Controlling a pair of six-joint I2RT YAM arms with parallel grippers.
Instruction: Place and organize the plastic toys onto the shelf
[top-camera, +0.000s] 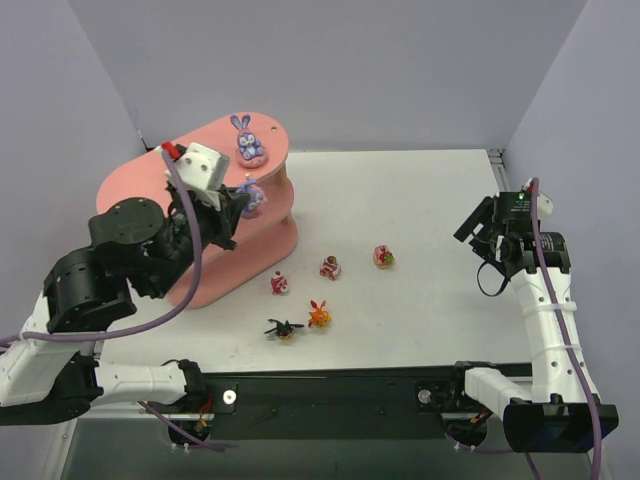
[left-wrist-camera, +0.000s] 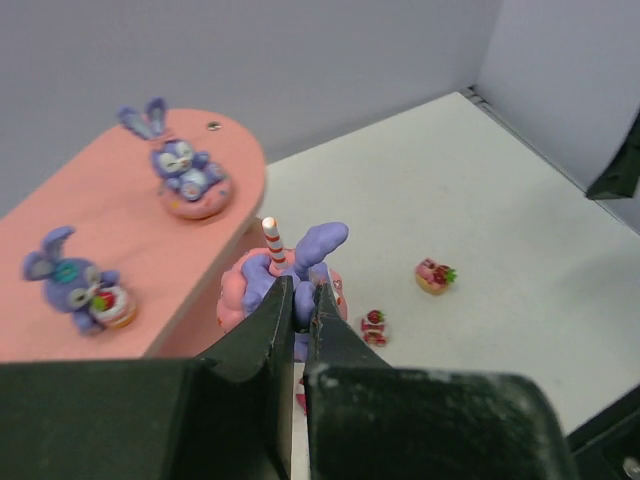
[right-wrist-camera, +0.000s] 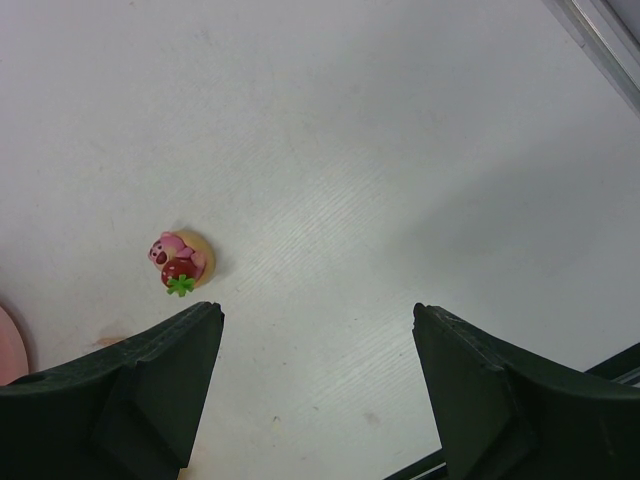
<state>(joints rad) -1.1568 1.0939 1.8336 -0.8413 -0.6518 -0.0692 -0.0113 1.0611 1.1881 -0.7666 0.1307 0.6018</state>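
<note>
- Left pincer (top-camera: 238, 203): closed on a purple bunny (top-camera: 253, 195) with a pink base. It is gripped low on the body, ears up.
- Held bunny, location: at the 3 o'clock end of the pink shelf (top-camera: 135, 185), above the top board's height and in front of its edge. Whether its base touches that board cannot be told.
- Top board: two bunnies stand there in the left wrist view, one at 12 o'clock (left-wrist-camera: 185, 175) and one at 9 o'clock (left-wrist-camera: 80, 285).
- Worktop (top-camera: 430, 200): five toys lie loose toward 6 o'clock.
  - three small pink-red toys (top-camera: 331, 267)
  - an orange toy (top-camera: 319, 315)
  - a black-and-yellow toy (top-camera: 285, 328)
- Right pincer (right-wrist-camera: 317, 312): open and empty over bare worktop, with one pink-red toy at its 10 o'clock.
- Step judged in hand: seating the held bunny on the top board.
- Handling advice:
  - carry it inward toward 9 o'clock, keeping the base above the top board
  - lower it until the base sits flat
  - open only then, and withdraw straight back
- Risk: released on the rim, it would likely tip off.
</note>
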